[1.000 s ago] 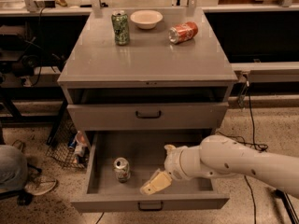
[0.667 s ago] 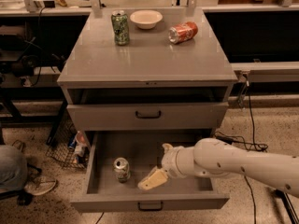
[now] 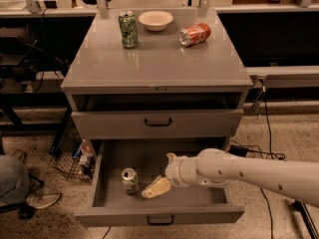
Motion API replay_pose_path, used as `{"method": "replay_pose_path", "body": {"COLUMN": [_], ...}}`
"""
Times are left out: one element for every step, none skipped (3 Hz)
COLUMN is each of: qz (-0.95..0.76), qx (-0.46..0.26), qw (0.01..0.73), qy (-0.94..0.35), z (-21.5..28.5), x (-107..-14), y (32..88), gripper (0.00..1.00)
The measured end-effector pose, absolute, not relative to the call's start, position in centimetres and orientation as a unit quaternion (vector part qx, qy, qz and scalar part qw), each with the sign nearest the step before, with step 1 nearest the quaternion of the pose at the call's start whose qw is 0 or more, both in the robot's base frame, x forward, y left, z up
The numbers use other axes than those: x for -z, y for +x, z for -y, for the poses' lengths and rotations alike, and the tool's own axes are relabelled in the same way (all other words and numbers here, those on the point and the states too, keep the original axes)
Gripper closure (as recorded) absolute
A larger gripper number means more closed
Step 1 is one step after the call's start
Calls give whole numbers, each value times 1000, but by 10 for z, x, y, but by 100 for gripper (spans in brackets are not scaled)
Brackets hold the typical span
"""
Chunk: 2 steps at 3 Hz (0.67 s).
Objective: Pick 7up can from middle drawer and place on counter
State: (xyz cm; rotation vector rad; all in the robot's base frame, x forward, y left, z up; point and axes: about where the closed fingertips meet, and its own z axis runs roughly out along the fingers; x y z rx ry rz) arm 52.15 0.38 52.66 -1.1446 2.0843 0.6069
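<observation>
We locate the 7up can [image 3: 130, 180] standing upright on the floor of the open middle drawer [image 3: 159, 216], towards its left side. The gripper [image 3: 152, 189] sits inside the same drawer, just right of the can and pointing at it; it is spread open, and it is not holding the can. On the tabletop [image 3: 159, 66] above, at the far edge, we note an upright green can [image 3: 128, 29], a white bowl [image 3: 156, 20] and an orange can [image 3: 195, 34] lying on its side.

Hand [image 3: 151, 190] in drawer [image 3: 199, 216] edged nearer 7up can [image 3: 129, 180].
</observation>
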Motion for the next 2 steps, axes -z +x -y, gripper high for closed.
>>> {"method": "replay_pose_path", "body": {"qz": [-797, -796], "qx": [-260, -259], "qw": [341, 342], "qy": [-426, -427], "z": [-14, -16], "x": [-503, -500], "y": [531, 531], "gripper": [0, 0]}}
